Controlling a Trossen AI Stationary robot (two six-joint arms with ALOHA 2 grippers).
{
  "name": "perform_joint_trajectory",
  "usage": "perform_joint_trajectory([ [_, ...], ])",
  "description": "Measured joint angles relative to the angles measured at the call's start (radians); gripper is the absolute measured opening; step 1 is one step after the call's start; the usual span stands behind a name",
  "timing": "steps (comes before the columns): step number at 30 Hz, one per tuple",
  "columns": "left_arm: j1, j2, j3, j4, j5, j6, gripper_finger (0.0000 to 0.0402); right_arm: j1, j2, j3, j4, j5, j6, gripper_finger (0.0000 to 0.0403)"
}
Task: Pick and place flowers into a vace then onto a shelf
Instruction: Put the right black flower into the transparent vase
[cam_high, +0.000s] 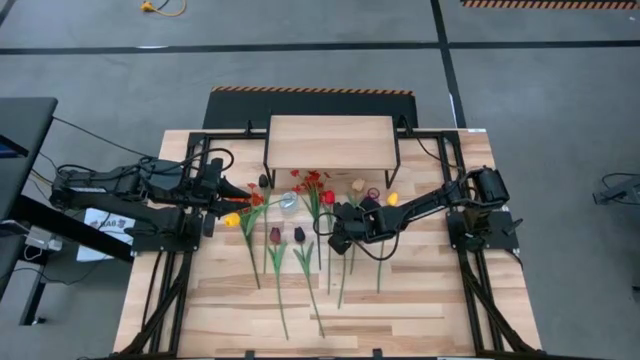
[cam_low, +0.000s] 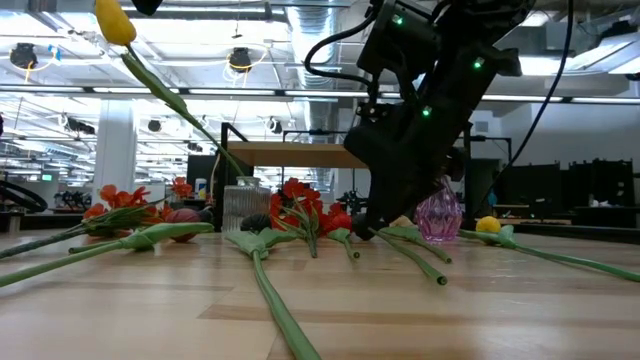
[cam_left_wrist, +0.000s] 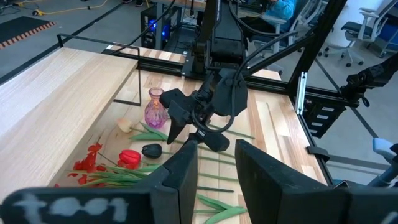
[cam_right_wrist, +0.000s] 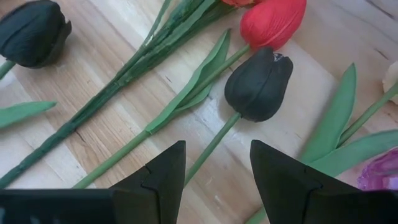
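The flowers (cam_high: 300, 235) are spread across the middle of the slatted table (cam_high: 420, 320), in front of the shelf (cam_high: 331, 142), which stands at the far edge with nothing seen on its plank top. A small pink glass vase (cam_low: 438, 218) stands upright on the table among the blooms, just beside the right gripper; no stems are seen in it.

The right gripper (cam_right_wrist: 214, 177) is lowered close over the flowers near the table's centre. Its jaws are parted and hold nothing — in the right wrist view the green stem of a dark tulip (cam_right_wrist: 260, 84) runs toward the gap between the two fingers (cam_right_wrist: 163, 171), with a red tulip (cam_right_wrist: 272, 22) just beyond and a second dark tulip (cam_right_wrist: 31, 32) off to one side. In the low view the gripper's tip is seen almost at the table surface, next to the vase.

The left gripper (cam_left_wrist: 216, 165) is held above the table on the left side, near the shelf's left corner. A yellow tulip (cam_low: 116, 22) is seen raised in the low view, its stem slanting down toward the table; the bloom shows in the high view just by the left gripper — whether it is actually clamped there cannot be told. In the left wrist view the fingers (cam_left_wrist: 180, 171) stand apart with nothing visible between them.
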Motion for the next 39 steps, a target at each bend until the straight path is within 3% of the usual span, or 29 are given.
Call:
perform_joint_trajectory([
  [24,0.0,0.0,0.0,0.0,0.0,-0.003,0.0096,0.017,0.0,0.0,0.012,-0.001,0.019,0.0172],
  [39,0.0,0.001,0.0,0.0,0.0,-0.01,0.0096,0.048,0.078,0.009,0.042,-0.057,0.028,0.0143],
])
